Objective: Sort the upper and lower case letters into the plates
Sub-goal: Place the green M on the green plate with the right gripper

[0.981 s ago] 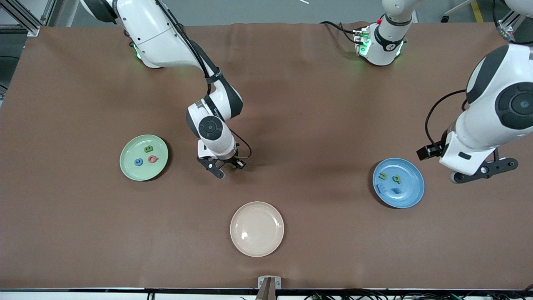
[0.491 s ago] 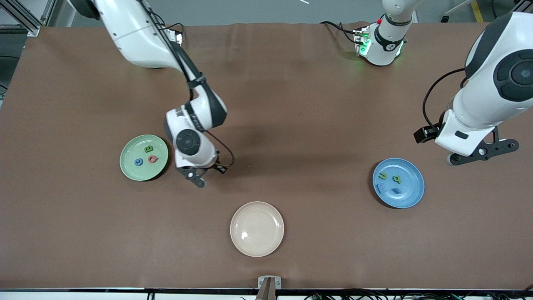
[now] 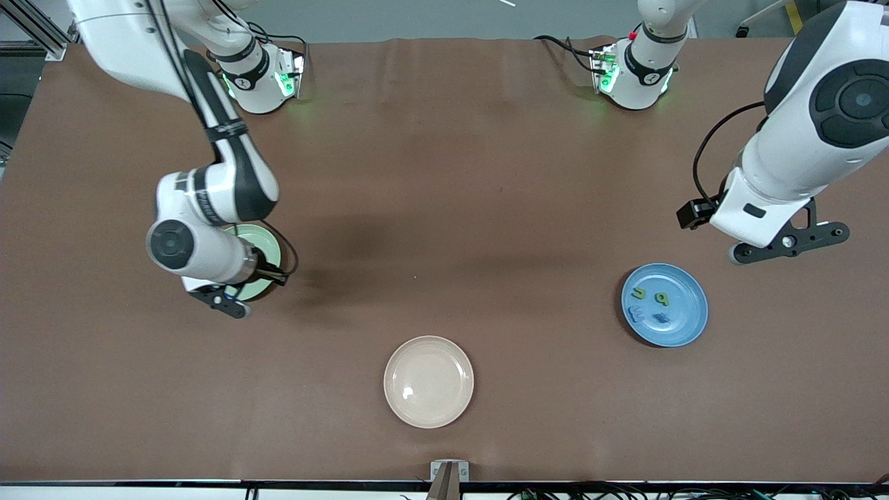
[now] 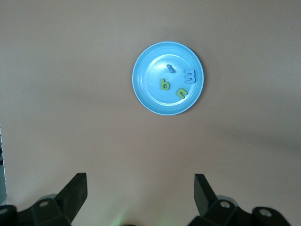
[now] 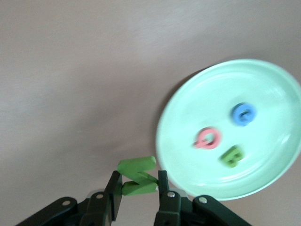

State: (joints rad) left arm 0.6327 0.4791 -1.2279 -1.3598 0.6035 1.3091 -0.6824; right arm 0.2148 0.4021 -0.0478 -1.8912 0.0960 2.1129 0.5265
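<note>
The sorting looks nearly finished. The green plate (image 5: 230,129) sits toward the right arm's end of the table and has three letters in it: a blue one (image 5: 243,113), a pink one (image 5: 207,138) and a green one (image 5: 232,156). The blue plate (image 3: 665,304) sits toward the left arm's end of the table, well apart from the green plate, and it has four letters in it (image 4: 176,82), two green and two blue. Between the two plates, and nearer the front camera than both, is a cream plate (image 3: 428,381) with nothing in it. No loose letters can be seen on the brown table (image 3: 486,173). One letter is not yet put down. The right gripper (image 5: 136,188) is squeezed almost closed on a green zigzag letter (image 5: 137,175), maybe a Z, pinched between its two fingers. It hangs just over the rim of the green plate. I think all that is left is to carry this letter in over the green plate and drop it there with the other three. The left gripper (image 4: 141,197) is stretched wide apart and holds nothing. It waits up in the air beside the blue plate, over bare table.
</note>
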